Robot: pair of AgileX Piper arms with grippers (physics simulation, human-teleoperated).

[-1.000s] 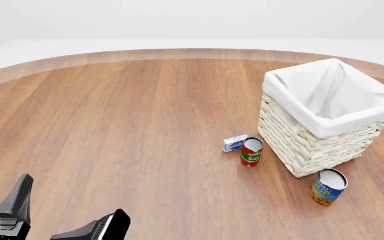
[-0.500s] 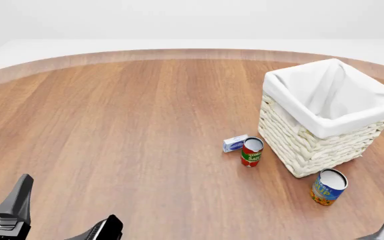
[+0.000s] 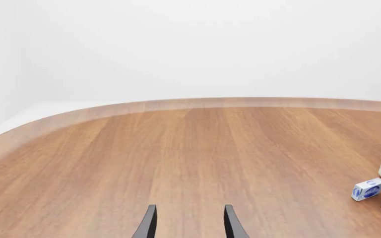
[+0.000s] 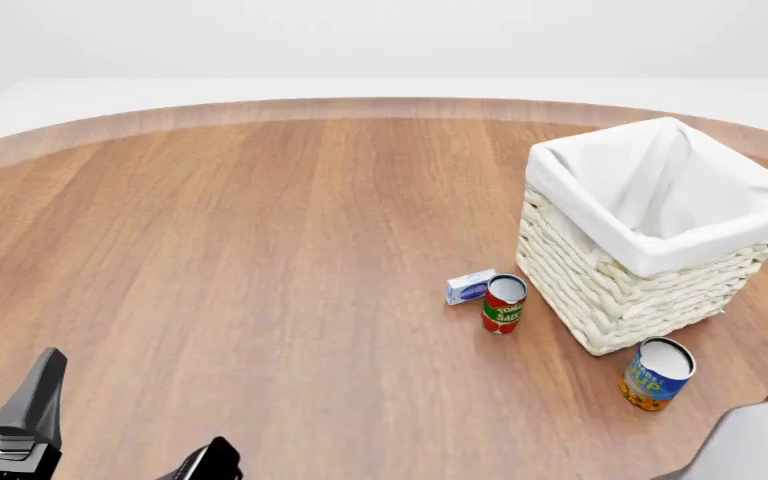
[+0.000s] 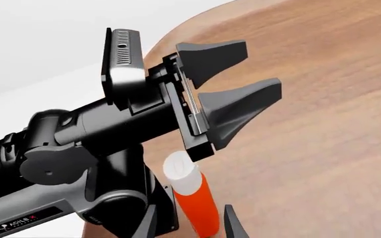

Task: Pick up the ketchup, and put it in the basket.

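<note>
A round wooden table (image 4: 251, 260) carries a large square cream-white woven wicker basket (image 4: 651, 235) with a white cloth lining at the right. Just beside its near-left wall stands a short red-and-green tin can (image 4: 503, 303), with a small blue-and-white box (image 4: 470, 286) touching it. A blue-and-orange tin can (image 4: 656, 373) stands near the basket's near corner. Dark arm parts show at the lower left, and a grey arm part at the lower right corner.

Front view overlooks the table (image 4: 291, 250); left wrist shares its basket (image 4: 651, 240) corner
</note>
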